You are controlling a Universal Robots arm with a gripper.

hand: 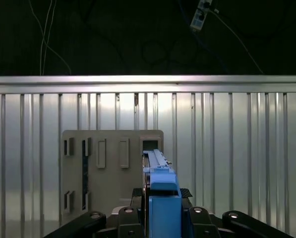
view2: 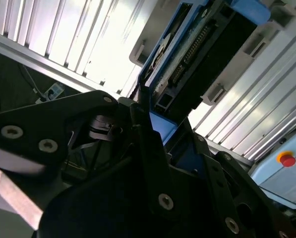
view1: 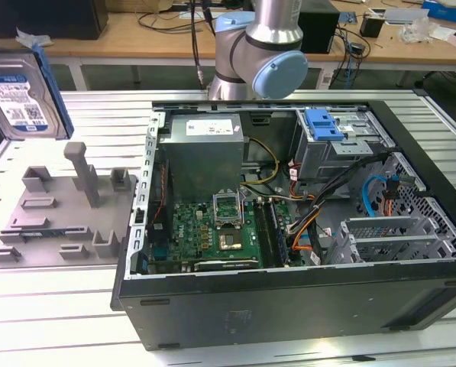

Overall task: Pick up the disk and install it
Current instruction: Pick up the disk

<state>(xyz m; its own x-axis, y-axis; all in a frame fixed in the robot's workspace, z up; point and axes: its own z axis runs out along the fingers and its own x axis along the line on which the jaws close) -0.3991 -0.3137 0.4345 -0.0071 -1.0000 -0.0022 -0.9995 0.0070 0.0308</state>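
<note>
A big black computer case (view1: 289, 306) is laid open on its side in the middle and right of the exterior view. Inside it, a green board (view1: 212, 229) is seen at the lower left. A grey metal box (view1: 205, 141) is set above the board, and a blue bracket (view1: 323, 124) is fixed at the upper right. Orange wires (view1: 304, 229) are bunched in the middle. A grey plate (view1: 59, 218) with pegs is laid just beside the case, on the exterior view's left. Both are set on a silver ribbed table (view1: 44, 329). A red button (view2: 287, 159) is seen in the second wrist view.

Bearing, on the slatted worktop (view1: 52, 313), a grey fixture plate (view1: 56, 222) at the exterior view's left and an open computer case (view1: 289, 306) just beside, centre-right.
</note>
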